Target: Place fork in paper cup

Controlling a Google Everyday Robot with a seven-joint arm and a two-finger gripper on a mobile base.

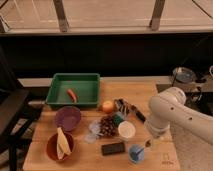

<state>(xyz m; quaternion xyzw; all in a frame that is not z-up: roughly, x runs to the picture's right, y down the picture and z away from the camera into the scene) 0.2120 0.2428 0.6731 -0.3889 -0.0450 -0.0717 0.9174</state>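
Note:
The paper cup (126, 130) is cream-white and stands upright near the middle front of the wooden table (40, 155). The fork (144, 146) is thin and dark. It slants from the small light-blue cup (135, 153) up to the right, just in front and to the right of the paper cup. My white arm (172, 114) reaches in from the right. My gripper (150, 135) is at the arm's lower end, right of the paper cup and just above the fork's upper end. The arm hides most of it.
A green tray (60, 82) with an orange-red item stands at the back left. A purple bowl (67, 118), a red bowl with a banana (60, 146), an orange (108, 106), a pine cone (107, 126), a phone (113, 148) and a black-handled tool (138, 114) surround the cups.

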